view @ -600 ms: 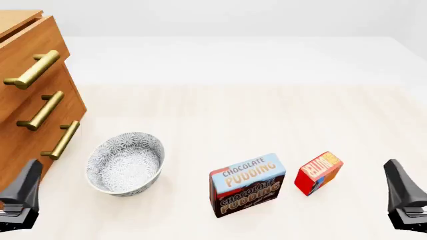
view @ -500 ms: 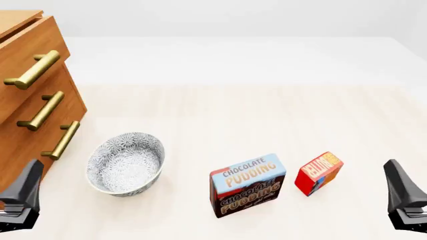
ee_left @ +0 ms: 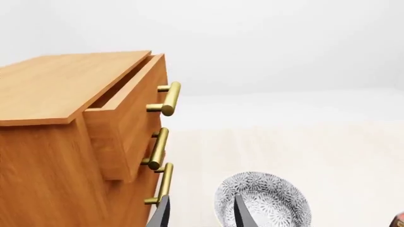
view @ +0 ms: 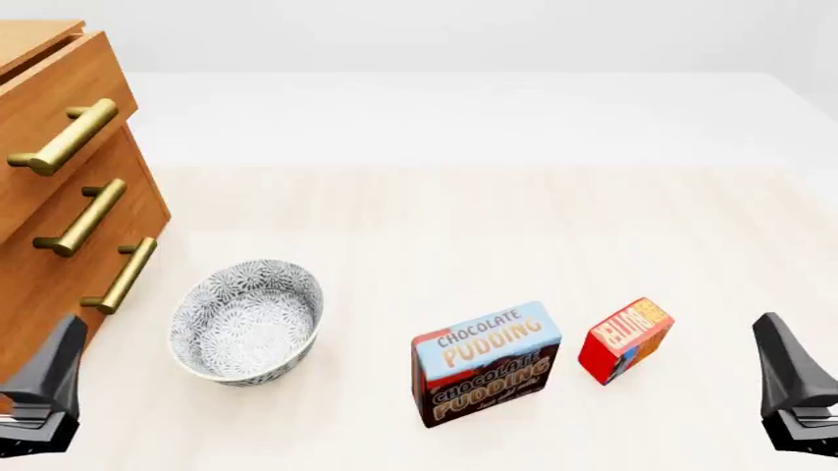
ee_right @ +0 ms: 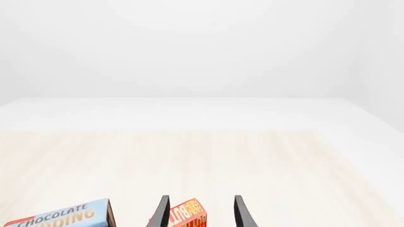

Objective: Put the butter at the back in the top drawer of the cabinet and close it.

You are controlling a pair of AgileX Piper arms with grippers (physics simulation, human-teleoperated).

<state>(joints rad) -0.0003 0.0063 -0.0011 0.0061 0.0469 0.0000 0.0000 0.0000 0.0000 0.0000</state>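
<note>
Red with orange-yellow lettering, the butter point(view: 626, 340) is seen standing on the pale wooden tabletop point(view: 458, 216), just to the right of the larger pudding box point(view: 486, 361) and apart from it. At the far left the cabinet point(view: 39, 196) is placed, and its top drawer point(ee_left: 129, 113) is shown pulled partway out, the brass handle point(view: 63, 137) jutting forward. A patterned grey bowl point(view: 245, 321) is set near the cabinet's lowest drawer. The left claw point(ee_left: 199, 213) is held wide and empty in front of the bowl and to its left. The right claw point(ee_right: 199, 212) is likewise spread wide and empty, with the butter framed between its fingers point(ee_right: 243, 213) but not touched.
</note>
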